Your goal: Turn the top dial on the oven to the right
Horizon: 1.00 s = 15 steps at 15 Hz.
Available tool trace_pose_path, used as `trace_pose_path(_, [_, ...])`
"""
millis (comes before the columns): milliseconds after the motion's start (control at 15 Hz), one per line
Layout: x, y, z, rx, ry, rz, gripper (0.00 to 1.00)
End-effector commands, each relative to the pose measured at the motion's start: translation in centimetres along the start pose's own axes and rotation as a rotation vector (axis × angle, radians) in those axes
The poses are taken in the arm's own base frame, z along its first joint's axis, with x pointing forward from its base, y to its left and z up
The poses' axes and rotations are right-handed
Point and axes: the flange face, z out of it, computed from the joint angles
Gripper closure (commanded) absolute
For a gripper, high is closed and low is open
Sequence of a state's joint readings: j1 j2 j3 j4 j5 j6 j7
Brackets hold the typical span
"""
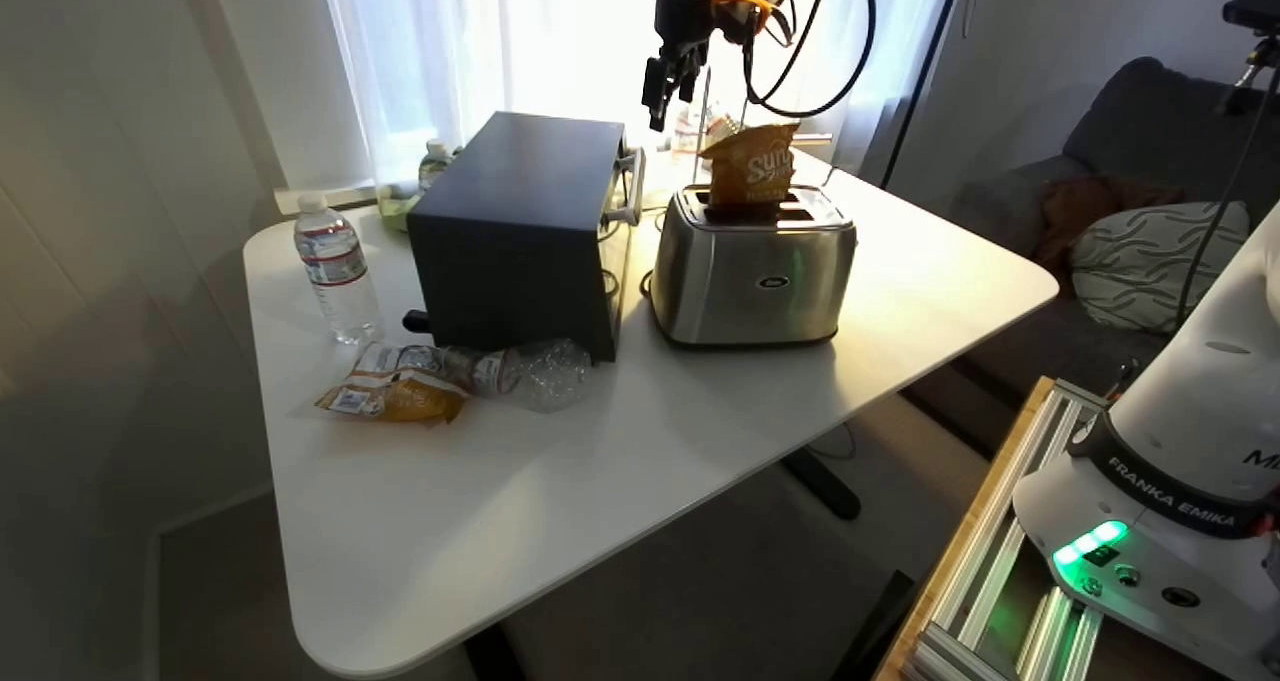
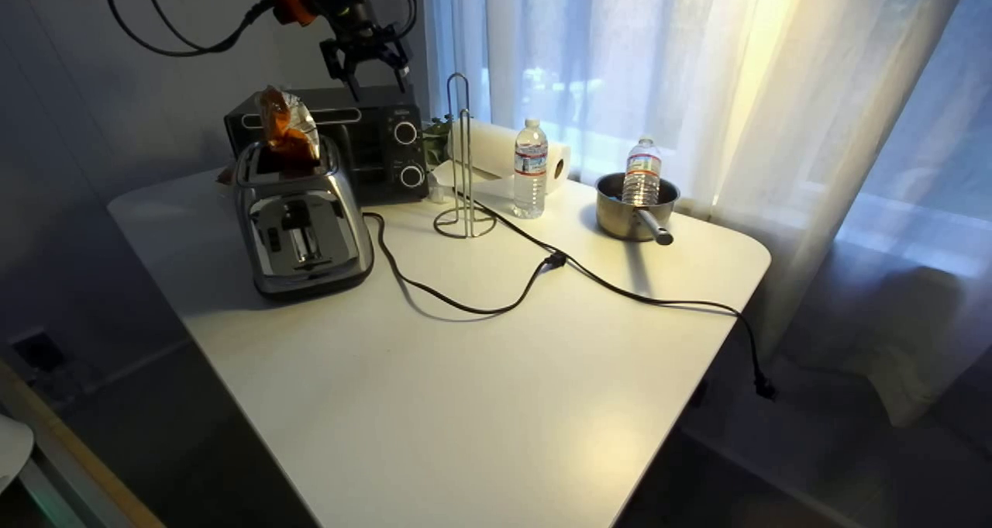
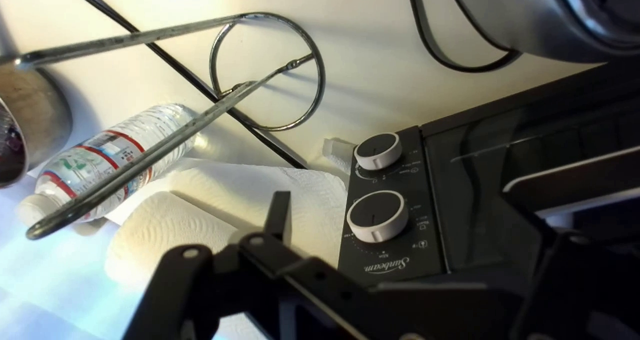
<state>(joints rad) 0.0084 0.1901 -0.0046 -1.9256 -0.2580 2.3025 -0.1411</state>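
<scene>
Black and boxy, the oven (image 1: 530, 176) stood on the white surface (image 2: 465, 373), its top dial (image 2: 405, 132) just above the bottom dial (image 2: 411, 175). Higher than both, I saw the jaws hanging wide-spread, clear of either dial. Just in front of the oven sat a steel toaster (image 1: 755, 291), with an orange packet (image 1: 755, 166) sticking up out of it.

Daylight glares white through the curtain (image 1: 530, 41), gleams on the table (image 1: 560, 481), and leaves the floor (image 1: 680, 571) dim.
</scene>
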Motion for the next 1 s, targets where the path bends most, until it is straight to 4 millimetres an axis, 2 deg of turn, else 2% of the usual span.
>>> trace_pose_path(0, [0.7,1.0,0.9,-0.005,0.063,-0.094,0.00])
trace_pose_path(67, [0.8,1.1,1.2,-0.001,0.074,-0.118,0.00])
trace_pose_path(133, [0.9,1.1,1.6,0.013,0.079,-0.137,0.22])
trace_pose_path(200, [1.0,1.1,2.0,0.024,0.084,-0.156,0.26])
trace_pose_path(400, [1.1,0.8,2.9,0.072,0.087,-0.199,0.49])
trace_pose_path(800, [1.9,0.1,3.6,0.158,0.134,-0.235,0.90])
trace_pose_path(933, [2.0,0.1,3.9,0.167,0.141,-0.236,1.00])
